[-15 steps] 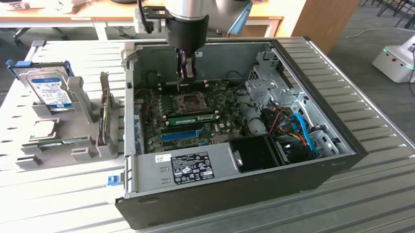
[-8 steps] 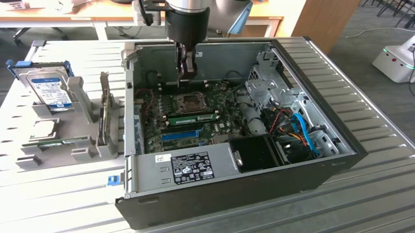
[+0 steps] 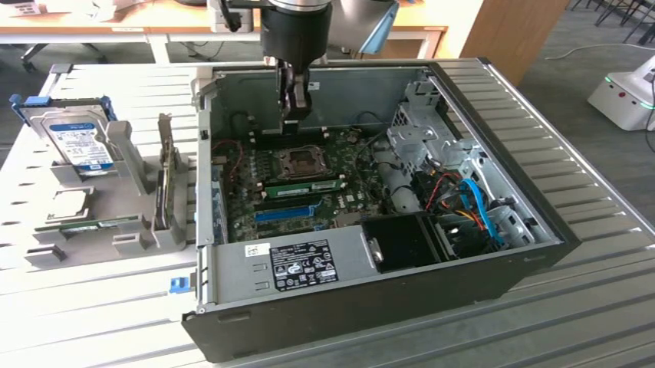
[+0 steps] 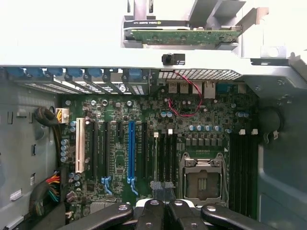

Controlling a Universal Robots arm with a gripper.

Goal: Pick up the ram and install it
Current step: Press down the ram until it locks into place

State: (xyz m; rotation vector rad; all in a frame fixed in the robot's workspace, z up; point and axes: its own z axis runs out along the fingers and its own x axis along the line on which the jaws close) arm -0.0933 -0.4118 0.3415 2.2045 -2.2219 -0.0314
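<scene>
your claw [image 3: 297, 115] hangs inside the open pc case [image 3: 338, 303], low over the board [image 3: 353, 198] and just above the cpu socket [image 3: 304, 159], near the case's far wall. it's closed. in the wrist view the claw [image 4: 163, 213] has its fingers [image 4: 151, 215] pressed together and you can see nothing pinched between them.

one ram [image 3: 302, 186] sits in a slot on the board, lying flat along it between the cpu socket and the blue slot [image 3: 287, 212], w/ its pale label showing. it's apart from the claw, on the near side of the socket. in the wrist view you get the cpu socket [image 4: 201, 179], the blue slot [image 4: 130, 148] and dark ram slots between them. a thin pale edge in one of those slots may be that ram, but you can't tell for sure.

the 2nd ram [image 3: 97, 225] lies in the grey rack [image 3: 123, 247] on the table [image 3: 573, 307], outside the case on the exterior view's left, well apart from the claw. same rack holds an hdd [image 3: 80, 142] and an upright dark card [image 3: 164, 180]. the card [image 4: 184, 36] also shows past the case wall in the wrist view.
</scene>
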